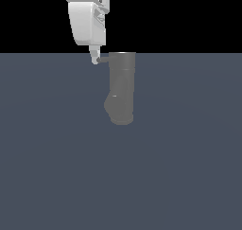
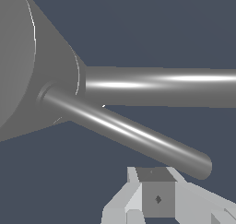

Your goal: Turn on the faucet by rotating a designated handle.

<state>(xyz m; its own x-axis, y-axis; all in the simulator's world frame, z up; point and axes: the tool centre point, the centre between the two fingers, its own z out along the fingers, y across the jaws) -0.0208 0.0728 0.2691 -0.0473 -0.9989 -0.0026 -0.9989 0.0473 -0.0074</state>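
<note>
White robot claw (image 1: 96, 59) at tip of thin short grey rod handle (image 1: 103, 60), sticking sideways from top of dull grey thick cylindrical faucet column (image 1: 121, 87). Grip state unclear, possibly only touching. Risk: slipping off rod tip when pushing.

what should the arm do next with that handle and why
Probably a short sideways push on the handle to begin turning it. In the exterior view the end effector sits at the rod's free end, level with the top of the faucet. The wrist view shows one fingertip close beside the rod, though actual contact can't be confirmed.
</note>
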